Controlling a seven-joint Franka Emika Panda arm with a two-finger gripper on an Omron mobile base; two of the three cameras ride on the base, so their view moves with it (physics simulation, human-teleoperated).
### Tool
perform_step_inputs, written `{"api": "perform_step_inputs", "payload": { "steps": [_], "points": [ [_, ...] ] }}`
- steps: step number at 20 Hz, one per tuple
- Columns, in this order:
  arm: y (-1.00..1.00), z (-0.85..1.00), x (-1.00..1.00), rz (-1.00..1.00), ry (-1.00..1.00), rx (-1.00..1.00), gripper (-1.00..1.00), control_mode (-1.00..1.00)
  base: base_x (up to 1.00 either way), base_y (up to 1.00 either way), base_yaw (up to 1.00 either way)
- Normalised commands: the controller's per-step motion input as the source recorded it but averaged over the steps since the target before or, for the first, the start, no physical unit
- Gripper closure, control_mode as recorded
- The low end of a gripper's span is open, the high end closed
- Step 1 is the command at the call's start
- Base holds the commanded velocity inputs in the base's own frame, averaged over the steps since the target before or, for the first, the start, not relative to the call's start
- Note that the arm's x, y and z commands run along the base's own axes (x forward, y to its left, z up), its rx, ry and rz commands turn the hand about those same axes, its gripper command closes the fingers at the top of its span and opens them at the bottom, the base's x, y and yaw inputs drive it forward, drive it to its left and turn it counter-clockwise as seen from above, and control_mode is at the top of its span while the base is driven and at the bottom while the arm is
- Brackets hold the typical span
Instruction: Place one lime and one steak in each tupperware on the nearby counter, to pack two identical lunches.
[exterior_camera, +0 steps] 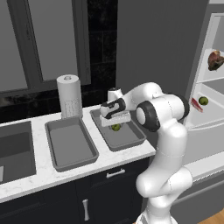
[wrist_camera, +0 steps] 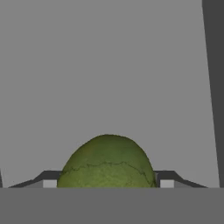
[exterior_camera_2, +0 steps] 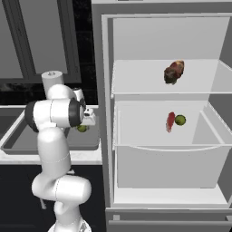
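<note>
- I've got the lime (wrist_camera: 107,162) right in front of the hand camera, a rounded green dome; its long axis I can't tell from here, it looks close to round, with a faint crease running across its skin
- From the left base view the lime (exterior_camera: 116,127) sits low inside the right-hand container (exterior_camera: 131,139), directly under the gripper (exterior_camera: 115,121); from the right base view the same lime (exterior_camera_2: 82,128) peeks out just beside my arm's elbow
- The gripper's two tips flank the lime on either side in the hand view, right up against its flanks; jaws stand partly apart, about the lime's width; whether they pinch it or have let go I can't tell; the fruit looks to be down on the grey floor of the container
- Two grey containers lie side by side on the white counter (exterior_camera: 43,173); the left container (exterior_camera: 70,144) is beside the sink (exterior_camera: 15,151), with a paper towel roll (exterior_camera: 69,95) standing just behind it
- Fridge door is open on my right; on the middle shelf (exterior_camera_2: 149,136) a second lime (exterior_camera_2: 180,120) lies just beside a red steak (exterior_camera_2: 170,121), which stands with its long axis roughly upright; another browner steak (exterior_camera_2: 174,71) sits on the upper shelf (exterior_camera_2: 136,81), tilted
</note>
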Motion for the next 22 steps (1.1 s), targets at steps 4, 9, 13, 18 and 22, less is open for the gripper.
{"api": "perform_step_inputs", "payload": {
  "steps": [4,9,13,18,22],
  "points": [
    [0.00,0.55,0.00,0.00,0.02,-0.03,-1.00,-1.00,0.00,0.00,0.00],
    [0.00,0.76,-0.10,0.00,0.00,0.00,-1.00,-1.00,0.00,0.00,0.00],
    [0.00,0.66,-0.83,0.00,0.00,0.00,-1.00,-1.00,0.00,0.00,0.00],
    [0.00,0.25,-1.00,0.00,0.00,0.01,-1.00,-1.00,0.00,0.00,0.00],
    [0.00,0.01,-1.00,0.00,0.01,0.02,-1.00,-1.00,0.00,0.00,0.00]
  ]
}}
